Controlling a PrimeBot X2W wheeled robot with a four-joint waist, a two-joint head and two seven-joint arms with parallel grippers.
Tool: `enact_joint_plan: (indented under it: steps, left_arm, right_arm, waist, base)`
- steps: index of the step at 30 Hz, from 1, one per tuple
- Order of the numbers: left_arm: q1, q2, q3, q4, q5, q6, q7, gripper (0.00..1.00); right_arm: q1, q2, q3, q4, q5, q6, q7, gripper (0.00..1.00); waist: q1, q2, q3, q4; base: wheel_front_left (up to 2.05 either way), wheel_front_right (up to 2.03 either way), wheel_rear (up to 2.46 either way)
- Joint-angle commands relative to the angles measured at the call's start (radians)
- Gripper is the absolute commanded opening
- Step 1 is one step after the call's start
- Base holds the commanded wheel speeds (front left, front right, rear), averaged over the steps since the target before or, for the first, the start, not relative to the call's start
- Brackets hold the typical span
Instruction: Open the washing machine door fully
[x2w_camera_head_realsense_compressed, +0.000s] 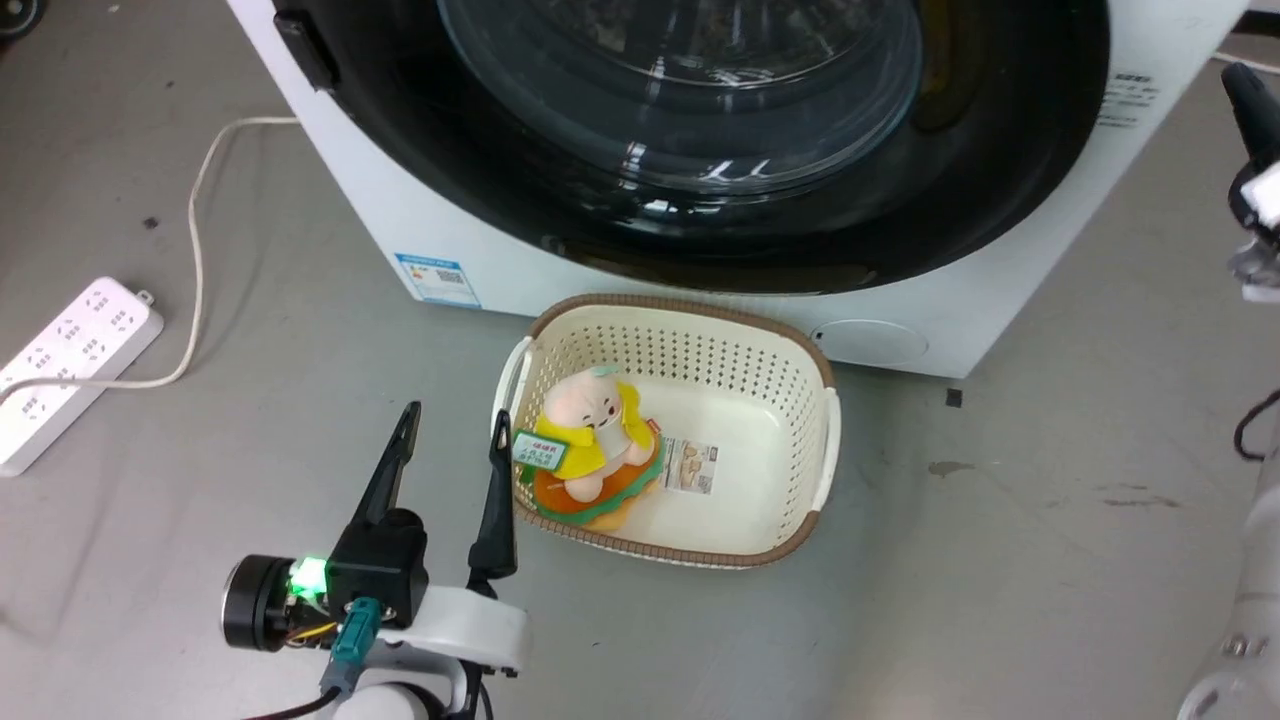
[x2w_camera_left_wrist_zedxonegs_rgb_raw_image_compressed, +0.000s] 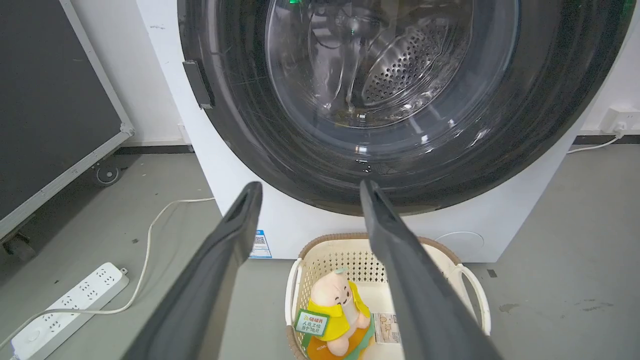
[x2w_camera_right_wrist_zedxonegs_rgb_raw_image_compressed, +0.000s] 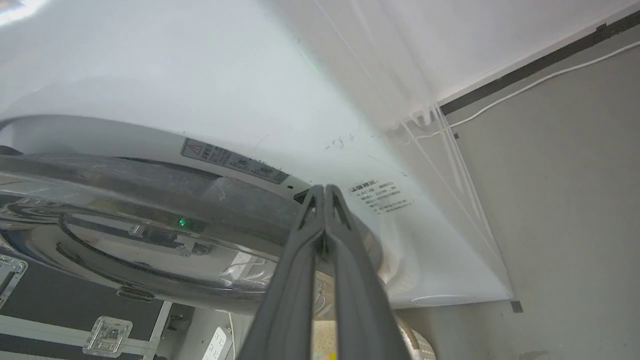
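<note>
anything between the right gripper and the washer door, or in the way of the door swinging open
Nothing visible stands between the right gripper and the washing machine door; its shut tips sit at the rim. The basket on the floor out front looks lower than the door, probably clear.

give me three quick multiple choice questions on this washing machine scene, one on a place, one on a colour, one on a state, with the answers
1. Where in the cream perforated plastic basket does the pink and yellow plush toy sit?
A: at the robot's left end
B: in the centre
C: at the robot's right end

2. What colour is the band around the basket's top edge?
A: blue
B: brown
C: green

3. How do the long dark fingers of the right gripper stand?
A: spread wide
B: pressed together
C: closed on the toy

Answers:
1 A, the head view shows the toy against the basket's left end.
2 B, a brown band rings the top.
3 B, the right wrist view shows the fingers meeting with nothing between them.
</note>
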Motion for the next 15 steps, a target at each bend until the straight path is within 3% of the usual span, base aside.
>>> enact_joint_plan:
  steps: [1, 15]
  left_arm:
    - [-0.019, 0.004, -0.008, -0.005, -0.004, 0.009, -0.012, 1.00]
    - [-0.045, 0.002, -0.039, -0.010, -0.012, 0.032, -0.041, 1.00]
  right_arm:
    - [-0.056, -0.009, -0.021, 0.030, 0.003, 0.000, 0.037, 0.00]
    - [-0.249, -0.020, -0.173, 0.175, -0.009, 0.000, 0.276, 0.00]
  waist:
    - [0.0000, -0.0001, 0.011, 0.011]
    - [0.0000, -0.0001, 0.062, 0.063]
  base:
    - [0.00, 0.00, 0.00]
    - [0.00, 0.00, 0.00]
